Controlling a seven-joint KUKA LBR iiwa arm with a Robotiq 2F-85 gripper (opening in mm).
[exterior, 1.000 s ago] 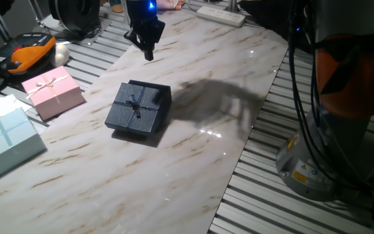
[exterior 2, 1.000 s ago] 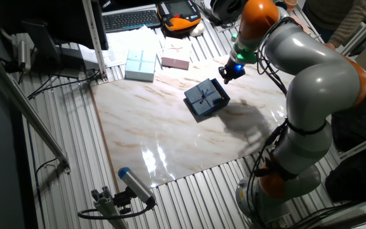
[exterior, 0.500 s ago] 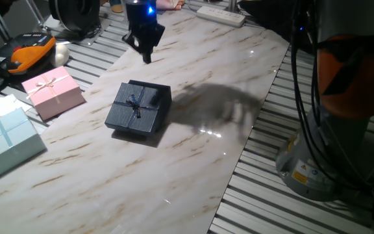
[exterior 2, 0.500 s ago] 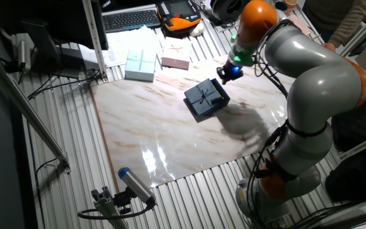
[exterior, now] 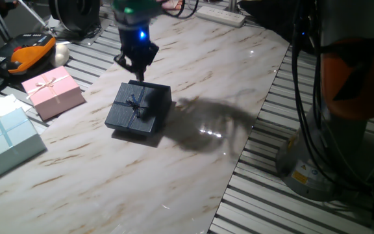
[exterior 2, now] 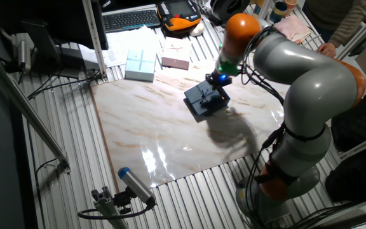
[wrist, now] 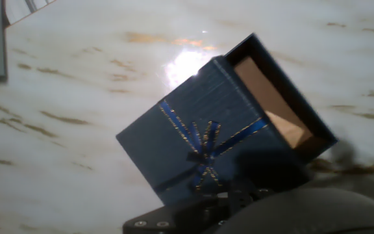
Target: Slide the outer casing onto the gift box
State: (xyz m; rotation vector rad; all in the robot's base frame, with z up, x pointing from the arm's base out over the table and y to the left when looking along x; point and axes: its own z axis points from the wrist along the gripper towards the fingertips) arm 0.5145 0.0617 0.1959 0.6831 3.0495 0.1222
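The outer casing (exterior: 132, 112), a lid, flat dark navy with a thin ribbon cross and bow, lies mid-table. It also shows in the other fixed view (exterior 2: 199, 98) and in the hand view (wrist: 180, 140). It lies partly over the open gift box. In the hand view the box's open top (wrist: 274, 110) shows a brown cardboard inside beyond the casing's edge. My gripper (exterior: 137, 73) hangs just above the far edge of the box, fingers together and empty. It also shows in the other fixed view (exterior 2: 216, 79).
A pink bowed box (exterior: 52, 91) and a larger pale blue box (exterior: 5, 140) sit at the left table edge. An orange device (exterior: 31, 52) and a white power strip (exterior: 221, 14) lie at the back. The robot base (exterior: 317, 162) stands right.
My gripper has moved down and forward from the back of the table to just above the box's far edge. The box and casing have not moved.
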